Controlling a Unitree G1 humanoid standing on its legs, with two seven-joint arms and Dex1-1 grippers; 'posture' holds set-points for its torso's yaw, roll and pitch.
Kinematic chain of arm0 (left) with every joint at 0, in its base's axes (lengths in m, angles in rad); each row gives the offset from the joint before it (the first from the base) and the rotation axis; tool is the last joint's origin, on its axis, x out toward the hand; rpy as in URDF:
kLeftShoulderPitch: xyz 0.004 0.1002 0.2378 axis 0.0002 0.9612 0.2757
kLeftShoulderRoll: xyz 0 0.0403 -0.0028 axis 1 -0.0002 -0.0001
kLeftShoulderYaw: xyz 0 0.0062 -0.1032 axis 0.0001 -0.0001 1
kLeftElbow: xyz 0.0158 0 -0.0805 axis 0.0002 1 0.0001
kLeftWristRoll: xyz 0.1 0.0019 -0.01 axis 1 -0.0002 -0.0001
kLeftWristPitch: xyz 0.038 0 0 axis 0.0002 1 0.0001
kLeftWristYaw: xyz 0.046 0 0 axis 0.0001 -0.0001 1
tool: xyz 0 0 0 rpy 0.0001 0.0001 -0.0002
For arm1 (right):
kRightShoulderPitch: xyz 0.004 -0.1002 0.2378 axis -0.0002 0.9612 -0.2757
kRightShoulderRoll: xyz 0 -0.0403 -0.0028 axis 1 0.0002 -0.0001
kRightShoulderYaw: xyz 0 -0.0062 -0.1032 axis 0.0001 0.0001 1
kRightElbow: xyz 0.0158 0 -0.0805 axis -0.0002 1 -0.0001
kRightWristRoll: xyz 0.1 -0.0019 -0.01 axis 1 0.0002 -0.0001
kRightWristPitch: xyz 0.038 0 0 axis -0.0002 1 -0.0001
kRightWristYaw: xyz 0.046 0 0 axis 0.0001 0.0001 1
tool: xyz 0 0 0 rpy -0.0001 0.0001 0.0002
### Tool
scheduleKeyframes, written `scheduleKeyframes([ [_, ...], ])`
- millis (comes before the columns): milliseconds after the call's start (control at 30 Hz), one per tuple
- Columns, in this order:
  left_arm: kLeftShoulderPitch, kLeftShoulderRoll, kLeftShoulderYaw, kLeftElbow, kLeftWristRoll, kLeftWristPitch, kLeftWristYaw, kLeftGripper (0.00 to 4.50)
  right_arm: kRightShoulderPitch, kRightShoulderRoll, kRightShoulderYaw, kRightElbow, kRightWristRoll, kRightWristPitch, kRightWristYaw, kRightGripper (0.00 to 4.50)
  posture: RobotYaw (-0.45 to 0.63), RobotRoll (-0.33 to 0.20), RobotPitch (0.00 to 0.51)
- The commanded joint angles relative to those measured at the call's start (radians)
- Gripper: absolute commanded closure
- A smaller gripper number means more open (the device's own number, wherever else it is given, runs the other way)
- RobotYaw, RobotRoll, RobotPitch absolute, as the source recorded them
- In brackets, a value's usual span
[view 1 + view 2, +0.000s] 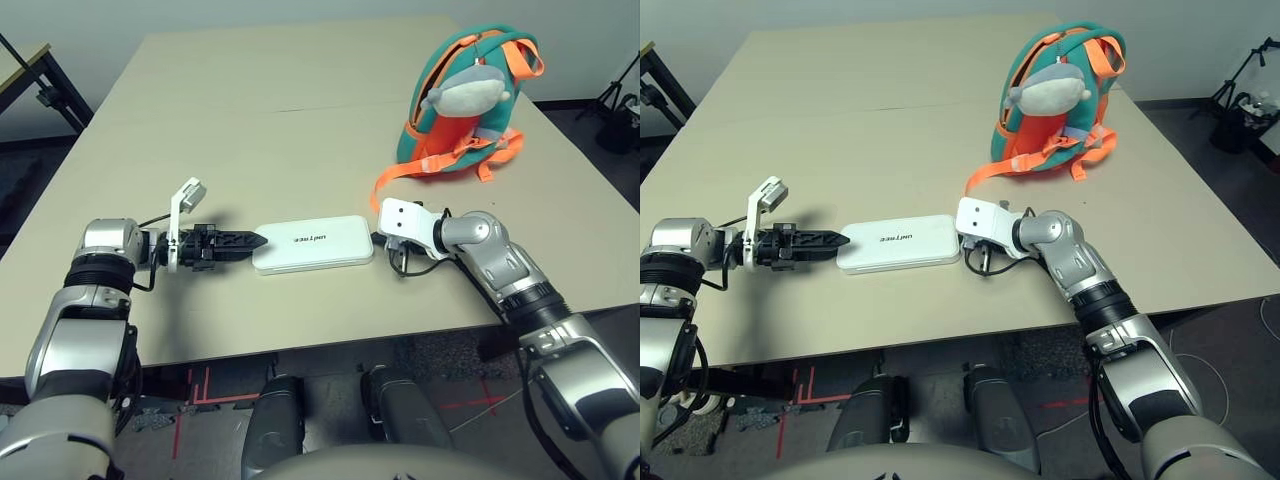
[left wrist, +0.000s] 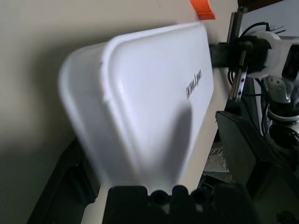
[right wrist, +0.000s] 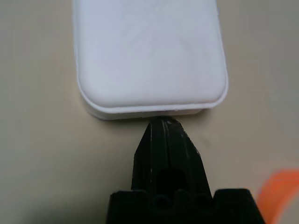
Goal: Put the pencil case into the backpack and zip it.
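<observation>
The white pencil case point(image 1: 312, 244) lies flat near the table's front edge, its dark lettering facing up. My left gripper point(image 1: 255, 239) is open and lies level on the table, with its fingertips at the case's left end. At the case's right end is my right gripper point(image 3: 163, 126), shut, its tip touching the middle of that short side. The teal and orange backpack point(image 1: 465, 100) stands upright at the back right, well beyond the case. A grey plush toy point(image 1: 468, 95) hangs on its front. One orange strap point(image 1: 385, 185) trails toward my right wrist.
The beige table point(image 1: 250, 120) stretches far behind the case. A dark desk frame point(image 1: 35, 80) stands off the far left corner. Black equipment point(image 1: 620, 110) sits on the floor past the right edge. The table's front edge runs just below both forearms.
</observation>
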Motion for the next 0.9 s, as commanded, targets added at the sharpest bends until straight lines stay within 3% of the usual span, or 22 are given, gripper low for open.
scheduleKeyframes([
  [33, 0.015, -0.017, -0.031, 0.024, 0.022, 0.004, 0.006, 0.0, -0.014, 0.004, 0.021, -0.027, 0.018, -0.015, 0.015, 4.47, -0.12, 0.0, 0.11],
  [367, 0.044, -0.024, -0.005, -0.01, 0.009, -0.03, -0.003, 0.0, -0.008, -0.019, 0.024, -0.025, 0.026, -0.025, 0.021, 4.47, -0.11, 0.0, 0.113],
  [533, 0.038, -0.037, 0.061, 0.012, -0.018, -0.011, 0.038, 1.37, 0.018, -0.062, -0.009, -0.036, 0.044, -0.01, 0.012, 4.5, -0.11, 0.0, 0.112],
  [900, 0.044, -0.052, 0.208, -0.027, -0.089, -0.017, 0.127, 1.37, 0.11, -0.203, -0.239, -0.09, 0.216, 0.132, -0.035, 4.5, -0.11, 0.0, 0.106],
])
